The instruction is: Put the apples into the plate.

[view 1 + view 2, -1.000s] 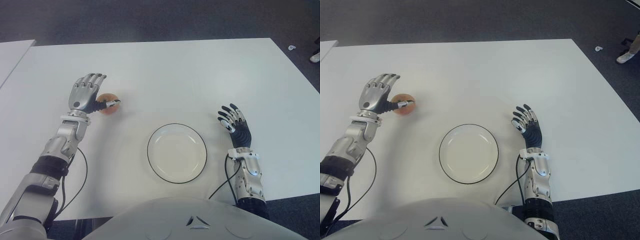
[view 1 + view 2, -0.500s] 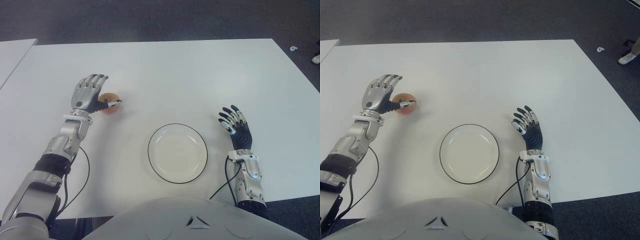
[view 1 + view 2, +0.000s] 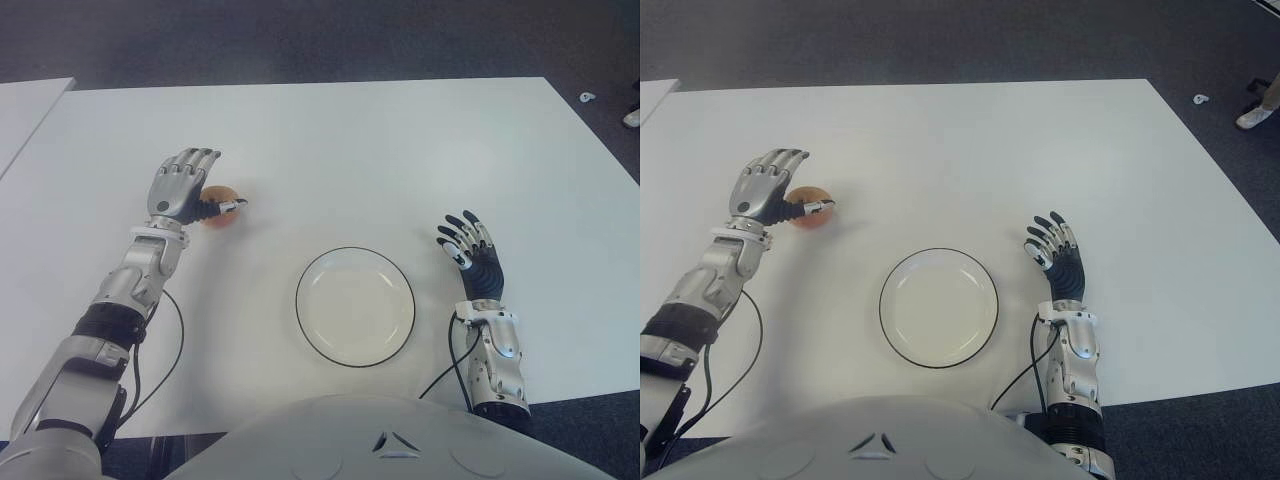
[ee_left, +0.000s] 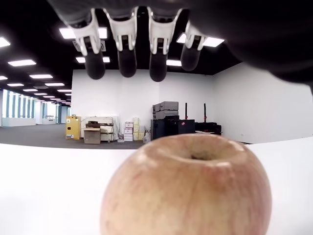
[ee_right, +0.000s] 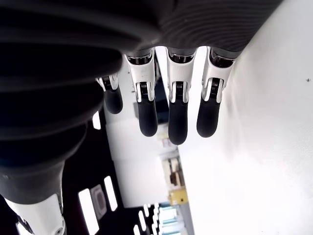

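Cupping one apple | left hand fingers spread, not closed | one plate | right hand fingers spread

Apple partly hidden behind left robot hand.

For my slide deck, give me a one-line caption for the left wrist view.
Left hand with fingers open above an apple sitting on the white table.

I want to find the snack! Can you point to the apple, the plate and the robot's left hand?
apple (image 3: 219, 208): left eye view, on its visible orange side beside the fingers.
plate (image 3: 354, 305): left eye view, on its bare white middle.
left hand (image 3: 182, 185): left eye view, on the back of the hand.
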